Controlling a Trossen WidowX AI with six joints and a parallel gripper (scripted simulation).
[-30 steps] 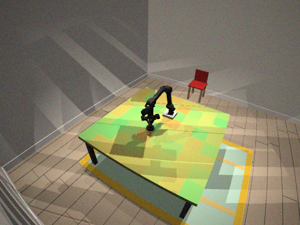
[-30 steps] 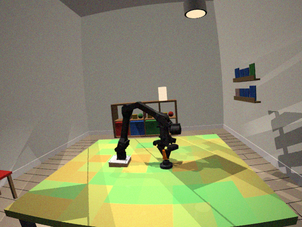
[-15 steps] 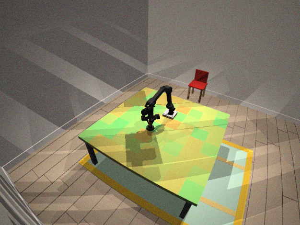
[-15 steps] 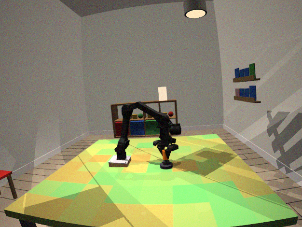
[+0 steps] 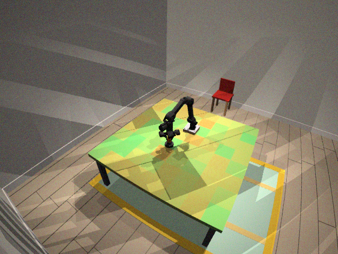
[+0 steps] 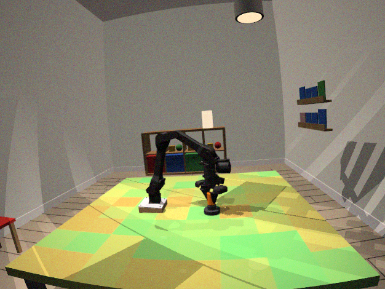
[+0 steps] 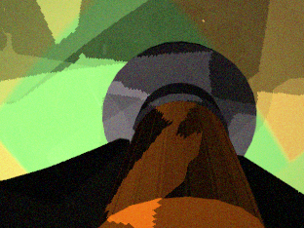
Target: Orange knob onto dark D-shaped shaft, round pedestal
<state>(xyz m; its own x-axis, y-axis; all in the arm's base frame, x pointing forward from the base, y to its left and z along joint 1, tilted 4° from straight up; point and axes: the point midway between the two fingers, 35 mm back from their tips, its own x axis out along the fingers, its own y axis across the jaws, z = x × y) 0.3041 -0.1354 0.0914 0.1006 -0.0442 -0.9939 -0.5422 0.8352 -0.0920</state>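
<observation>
Right of centre in the exterior view, the gripper (image 5: 169, 139) (image 6: 210, 196), partly open, grips the orange knob (image 5: 169, 140) (image 6: 210, 198) (image 7: 180, 161) above the round pedestal (image 5: 169, 145) (image 6: 211, 211) (image 7: 229, 78), presumably so turning can align the hidden flats.

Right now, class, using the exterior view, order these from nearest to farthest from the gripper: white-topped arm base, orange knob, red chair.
1. Orange knob, between the gripper's fingers.
2. White-topped arm base, left in view.
3. Red chair, at the far left edge.
</observation>
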